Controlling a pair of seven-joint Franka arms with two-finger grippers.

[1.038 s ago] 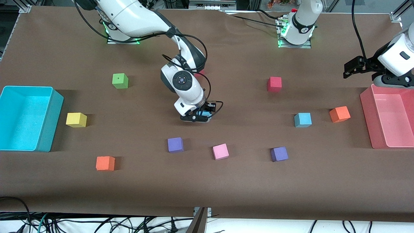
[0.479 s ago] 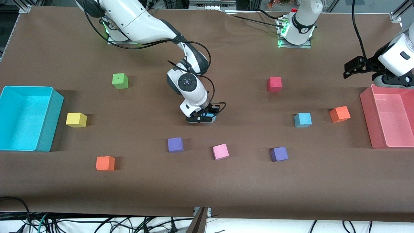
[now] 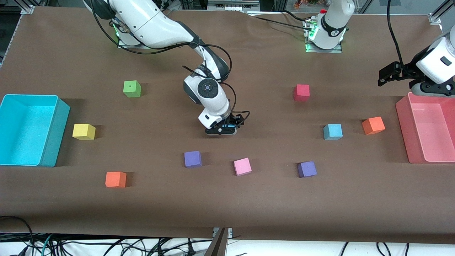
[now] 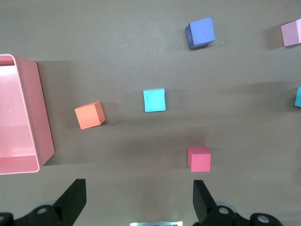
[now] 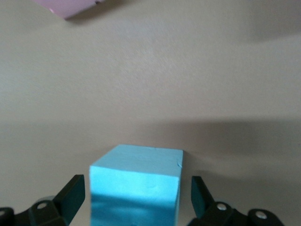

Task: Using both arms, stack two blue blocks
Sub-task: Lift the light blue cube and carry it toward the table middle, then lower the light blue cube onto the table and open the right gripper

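Standing apart around the small sky-blue foam cube (image 5: 136,186) on the brown table (image 3: 249,199), the right gripper (image 3: 223,128) had its fingers released and should rise straight, while the left gripper (image 4: 136,202) waited spread wide high over the table near the pink plastic bin (image 3: 426,128)

Light is even and fairly bright, coming from above. On the brown table (image 3: 249,199) each cube throws a short soft shadow. Broad, faint bands of arm shadow cross the cloth beside the right gripper (image 3: 221,130) and near the left gripper (image 3: 385,76).

The front view is sharp throughout, with no strong glare; the white arm shells are bright but keep detail. Green lamps glow at both bases.

In the right wrist view the cloth looks washed out and pale, the blue block (image 5: 136,188) between the fingers is soft, and the pink cube (image 5: 70,5) at the edge is blurred. The left wrist view is crisp.
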